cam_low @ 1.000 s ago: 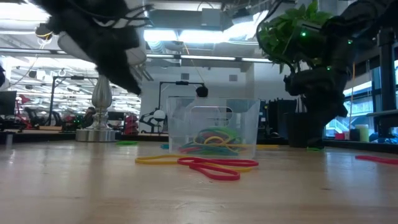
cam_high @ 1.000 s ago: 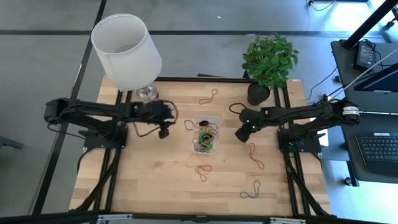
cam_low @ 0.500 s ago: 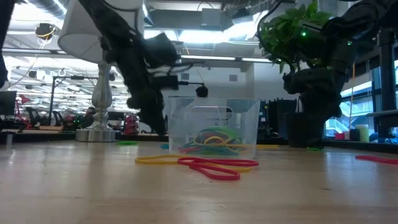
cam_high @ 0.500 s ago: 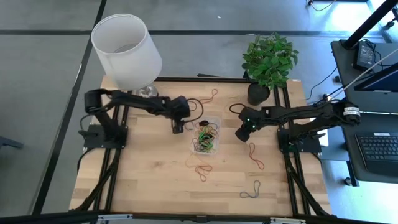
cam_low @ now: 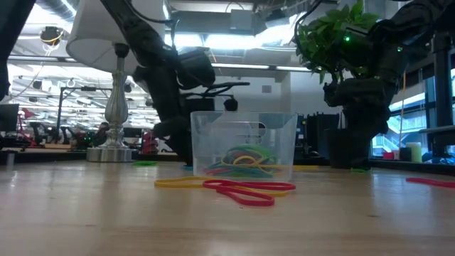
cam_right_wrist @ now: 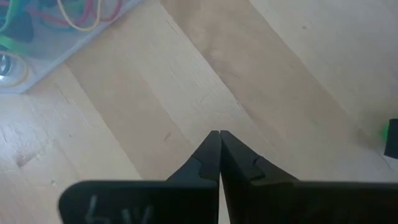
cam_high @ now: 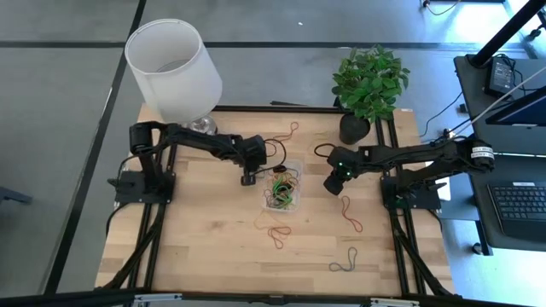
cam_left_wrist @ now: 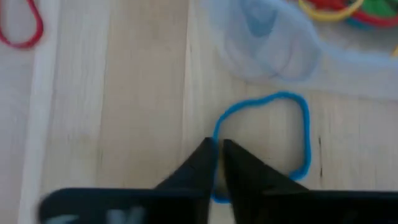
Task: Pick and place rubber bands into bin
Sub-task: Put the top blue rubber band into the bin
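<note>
Two fingertips of the left gripper (cam_left_wrist: 217, 149) are pinched nearly together over one edge of a blue rubber band (cam_left_wrist: 298, 124), so I'd say it is clenched on that loop, which lies flat on the wood just beside the bin (cam_high: 294, 162). The right gripper (cam_right_wrist: 219, 140) has its jaws pressed tight with nothing between them, hanging over bare wood on the far side of the bin from the left one.

As for progress, I judge the job partly done. A tangle of bands (cam_low: 245, 160) in yellow, green and red already sits inside the clear bin. Left outside are a red and a yellow loop (cam_low: 242, 188) on the table in front of it, a red band (cam_high: 351, 213) near the right arm, a dark one (cam_high: 344, 260) toward the table's near edge, and a red one (cam_high: 287, 133) near the lamp (cam_high: 175, 68).

Compared with a second ago, the left arm has swung from well left of the bin right up against its corner and dropped low, and its jaws have closed from about a quarter open. The right arm has not budged.
</note>
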Controlling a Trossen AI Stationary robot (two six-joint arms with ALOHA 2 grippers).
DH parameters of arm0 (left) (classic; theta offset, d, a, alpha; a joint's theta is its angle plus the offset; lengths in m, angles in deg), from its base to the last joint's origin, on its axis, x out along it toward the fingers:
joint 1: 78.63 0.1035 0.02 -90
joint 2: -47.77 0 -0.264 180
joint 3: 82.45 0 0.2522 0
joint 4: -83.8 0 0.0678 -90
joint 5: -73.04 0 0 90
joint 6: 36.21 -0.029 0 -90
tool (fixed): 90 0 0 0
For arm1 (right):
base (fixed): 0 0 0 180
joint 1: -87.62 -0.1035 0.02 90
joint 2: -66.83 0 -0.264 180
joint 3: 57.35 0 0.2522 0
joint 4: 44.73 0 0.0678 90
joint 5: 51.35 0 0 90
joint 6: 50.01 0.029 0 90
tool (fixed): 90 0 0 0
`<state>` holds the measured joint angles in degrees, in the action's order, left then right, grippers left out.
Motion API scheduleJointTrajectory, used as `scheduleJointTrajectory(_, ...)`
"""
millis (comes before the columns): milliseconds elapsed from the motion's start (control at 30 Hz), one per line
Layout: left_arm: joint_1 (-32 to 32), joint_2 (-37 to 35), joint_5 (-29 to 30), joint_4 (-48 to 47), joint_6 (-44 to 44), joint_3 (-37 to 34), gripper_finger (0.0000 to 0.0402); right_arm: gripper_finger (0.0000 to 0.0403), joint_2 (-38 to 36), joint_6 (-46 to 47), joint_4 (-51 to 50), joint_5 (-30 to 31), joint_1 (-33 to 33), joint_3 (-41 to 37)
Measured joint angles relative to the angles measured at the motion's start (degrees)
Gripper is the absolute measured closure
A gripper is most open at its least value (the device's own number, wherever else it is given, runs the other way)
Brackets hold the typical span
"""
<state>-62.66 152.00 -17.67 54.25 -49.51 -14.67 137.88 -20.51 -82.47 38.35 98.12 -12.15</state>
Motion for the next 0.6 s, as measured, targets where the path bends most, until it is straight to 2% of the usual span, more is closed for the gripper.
scheduleJointTrajectory(100,-0.2,-1.8,0.2,-3.3,0.1,-0.2,0.0395,0.0396,0.0,0.0,0.0,0.0,0.0,0.0)
scheduleJointTrajectory(233,-0.2,-6.5,2.5,-10.7,0.5,0.1,0.0398,0.0396,0.0,-0.2,0.0,0.1,0.0,0.0)
scheduleJointTrajectory(400,-0.1,-13.0,6.2,-19.3,0.5,6.0,0.0399,0.0396,0.0,-0.1,0.7,0.1,0.0,0.0)
scheduleJointTrajectory(600,-0.6,-14.6,5.7,-18.5,-0.7,14.5,0.0399,0.0396,0.0,-0.1,1.7,0.2,0.0,0.0)
